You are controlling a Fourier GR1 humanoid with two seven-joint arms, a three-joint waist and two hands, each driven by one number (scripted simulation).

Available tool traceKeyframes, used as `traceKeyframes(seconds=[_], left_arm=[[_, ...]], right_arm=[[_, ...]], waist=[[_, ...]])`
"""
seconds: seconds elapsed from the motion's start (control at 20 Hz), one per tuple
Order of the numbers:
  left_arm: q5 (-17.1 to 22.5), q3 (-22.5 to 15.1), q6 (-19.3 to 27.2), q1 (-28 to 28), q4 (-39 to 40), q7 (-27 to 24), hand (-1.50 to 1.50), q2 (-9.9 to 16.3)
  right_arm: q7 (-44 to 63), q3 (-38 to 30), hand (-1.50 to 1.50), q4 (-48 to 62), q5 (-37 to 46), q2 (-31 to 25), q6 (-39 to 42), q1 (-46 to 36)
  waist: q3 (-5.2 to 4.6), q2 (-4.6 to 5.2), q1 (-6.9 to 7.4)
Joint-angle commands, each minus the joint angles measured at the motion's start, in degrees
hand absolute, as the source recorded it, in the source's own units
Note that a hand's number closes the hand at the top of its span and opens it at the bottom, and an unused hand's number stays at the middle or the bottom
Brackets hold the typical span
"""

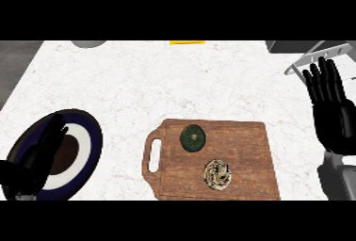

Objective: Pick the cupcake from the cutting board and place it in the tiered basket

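On the cutting board (236, 136), the cupcake (217, 174) is sitting untouched beside a green item (192, 138); nothing is done yet. Right of the board, the right hand (332, 110) is resting open.

Cupcake (217, 174), swirled frosting, on cutting board (243, 141), lower centre.

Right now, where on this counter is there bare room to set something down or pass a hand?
The widest bare patch is the white counter above the cutting board, running between the plate and the right hand. A narrower strip lies between plate and board. The board's right half is free; the cupcake and green object crowd its middle.
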Motion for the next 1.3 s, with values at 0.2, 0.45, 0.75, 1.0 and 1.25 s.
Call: traceKeyframes(seconds=[0.2, 0.45, 0.75, 1.0, 1.25], left_arm=[[-6.57, -2.68, 9.51, 1.73, 1.19, 3.83, 0.0, -4.55], [-5.24, -2.64, 9.83, 3.26, 2.03, 4.39, 0.0, -6.21], [-11.41, -8.6, 15.47, 0.63, 3.61, 4.04, 0.0, -13.41], [-11.18, -8.37, 14.87, -0.09, 1.77, 6.73, 0.0, -12.11], [-11.5, -8.6, 14.22, -0.32, 2.1, 7.18, 0.0, -11.63]], right_arm=[[8.57, 3.69, 1.5, -17.11, 14.95, -1.01, -14.35, 8.36], [12.18, -6.88, -1.5, -11.61, 15.12, 12.17, -34.93, 16.27], [8.28, 7.53, -1.5, -33.64, 21.71, 16.21, -35.74, 34.49], [23.56, 17.7, -1.5, -34.93, 33.36, 8.61, -30.17, 44.5], [35.34, 23.03, -1.5, -39.72, 46.35, 0.81, -23.89, 50.42]], waist=[[-1.42, -0.8, -2.73], [-1.31, -0.68, -4.76], [-1.32, -0.29, -2.11], [-1.61, 0.06, -1.37], [-1.91, 0.54, -0.53]])
